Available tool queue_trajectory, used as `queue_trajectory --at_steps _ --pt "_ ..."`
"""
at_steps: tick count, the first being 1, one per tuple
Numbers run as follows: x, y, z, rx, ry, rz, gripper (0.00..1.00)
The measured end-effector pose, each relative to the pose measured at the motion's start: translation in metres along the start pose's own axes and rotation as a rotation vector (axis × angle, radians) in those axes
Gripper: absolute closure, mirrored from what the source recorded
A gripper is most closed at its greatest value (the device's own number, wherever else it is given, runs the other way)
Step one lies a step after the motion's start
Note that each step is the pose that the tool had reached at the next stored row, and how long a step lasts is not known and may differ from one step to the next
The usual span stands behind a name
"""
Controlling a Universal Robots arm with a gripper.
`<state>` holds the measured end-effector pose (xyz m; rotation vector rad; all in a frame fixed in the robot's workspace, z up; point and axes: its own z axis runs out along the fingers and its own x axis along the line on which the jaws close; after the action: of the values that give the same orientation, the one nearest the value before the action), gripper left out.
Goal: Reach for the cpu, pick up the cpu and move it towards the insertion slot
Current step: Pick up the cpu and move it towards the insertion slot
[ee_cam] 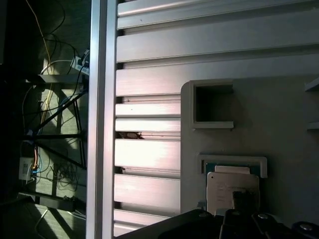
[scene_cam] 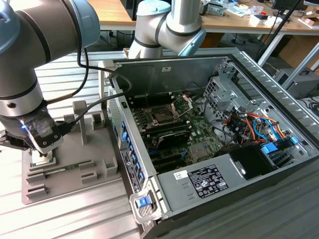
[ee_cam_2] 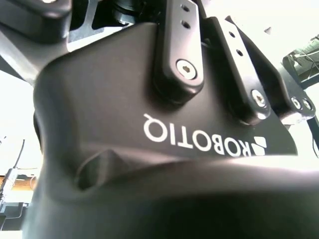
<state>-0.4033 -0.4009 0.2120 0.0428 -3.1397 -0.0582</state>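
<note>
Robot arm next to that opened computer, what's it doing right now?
The arm's gripper is down over a grey holder tray beside the open computer case, right above the cpu, which lies in its recess, not yet lifted. The insertion slot is on the green board inside the case, toward the exterior view's right.

arm [scene_cam: 30, 55]: silver tubes, blue-grey caps | hand [scene_cam: 40, 147]: black, hex screws | black cable [scene_cam: 87, 72]

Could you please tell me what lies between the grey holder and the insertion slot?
In the exterior view, the computer case's metal wall stands upright between the grey holder and the insertion slot.
</note>
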Motion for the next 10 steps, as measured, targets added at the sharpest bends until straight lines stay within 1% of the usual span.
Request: queue_trajectory --at_steps 4,8,10 --pt "0.0028 0.0000 0.0004 0.0005 0.0008 -0.021 0.89" --pt "0.0035 0.0000 0.0012 0.0006 0.0009 -0.023 0.89" --pt "0.0061 -0.0001 0.0062 0.0005 0.0008 -0.024 0.89"
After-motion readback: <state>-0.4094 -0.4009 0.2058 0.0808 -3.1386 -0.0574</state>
